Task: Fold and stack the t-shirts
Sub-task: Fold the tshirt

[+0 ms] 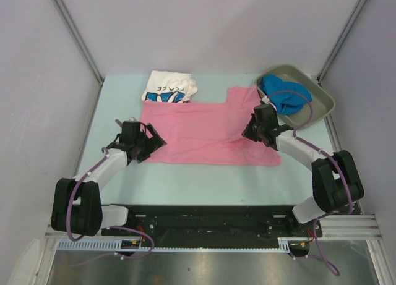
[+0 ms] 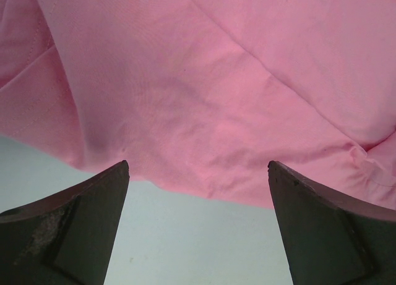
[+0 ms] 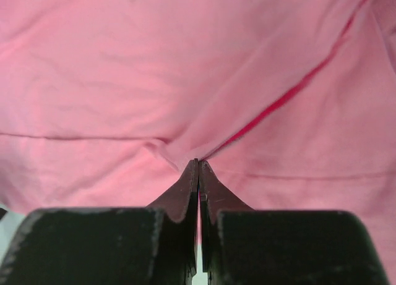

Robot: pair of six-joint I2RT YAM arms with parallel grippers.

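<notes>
A plain pink t-shirt [image 1: 204, 130] lies spread flat across the middle of the table. My right gripper [image 1: 250, 131] sits at the shirt's right side, below the sleeve. In the right wrist view it [image 3: 198, 162] is shut on a pinched ridge of the pink cloth [image 3: 185, 62]. My left gripper [image 1: 143, 146] hovers at the shirt's lower left corner. In the left wrist view it [image 2: 198, 167] stands wide open, with bare table between the fingers and the pink hem [image 2: 216, 81] just beyond the tips. A folded white t-shirt with blue print [image 1: 168, 87] lies at the back. A bright blue t-shirt [image 1: 286, 94] is bunched in the tray.
The grey-olive tray [image 1: 323, 104] stands at the back right corner, close behind my right arm. The pale green table [image 1: 185, 180] is walled on both sides by white panels and metal posts.
</notes>
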